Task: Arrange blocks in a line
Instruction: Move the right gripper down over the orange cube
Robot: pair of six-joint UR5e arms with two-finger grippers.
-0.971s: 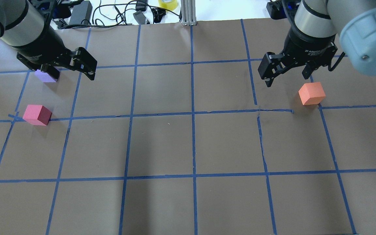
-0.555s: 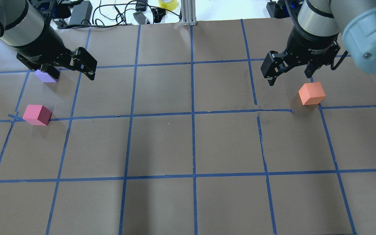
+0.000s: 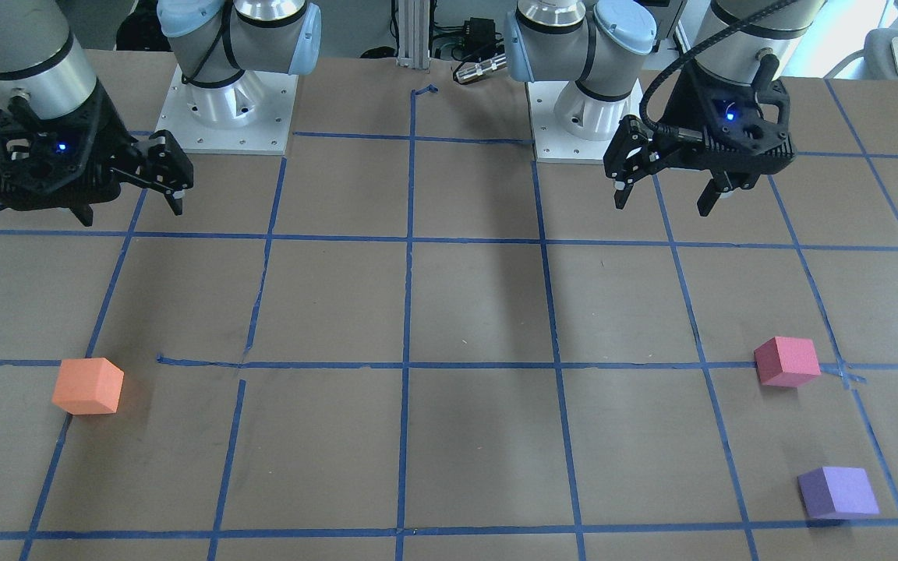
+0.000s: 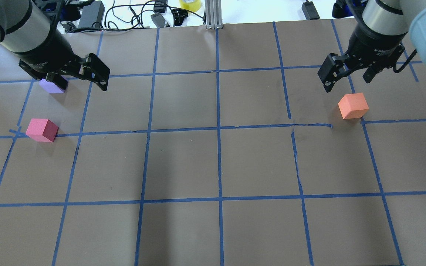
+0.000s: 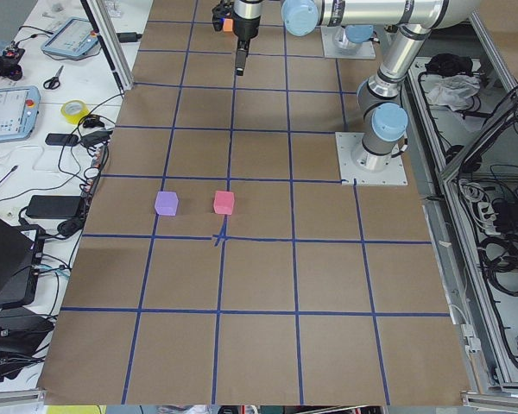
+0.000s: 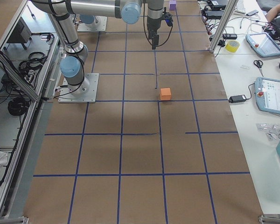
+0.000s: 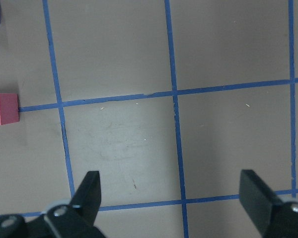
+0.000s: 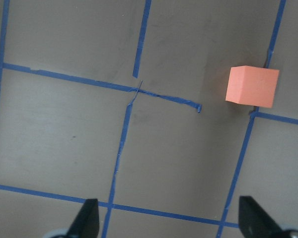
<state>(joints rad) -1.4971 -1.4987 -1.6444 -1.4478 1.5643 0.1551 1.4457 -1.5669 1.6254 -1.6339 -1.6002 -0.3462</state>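
Progress: basically zero, by my read. All three blocks sit loose on the table point(image 4: 183, 162) and none is gripped. The orange block point(image 4: 353, 105) is alone on the robot's right side, just beside a crossing of the blue tape lines point(image 4: 218, 129). The pink block point(image 4: 42, 130) and purple block point(image 3: 838, 492) are over on the left, near each other but apart and well away from the orange one. Pink and orange both sit close to the same cross-table tape line; purple is off that row, further out from the robot, so there's no line yet. The left gripper point(image 3: 662, 204) is spread wide and empty; in its wrist view pink is at the frame edge, not between the fingers. The right gripper point(image 4: 346, 84) is also spread wide and empty, raised off the table, with orange off to one side in its wrist view. Left to do: every pick and place.
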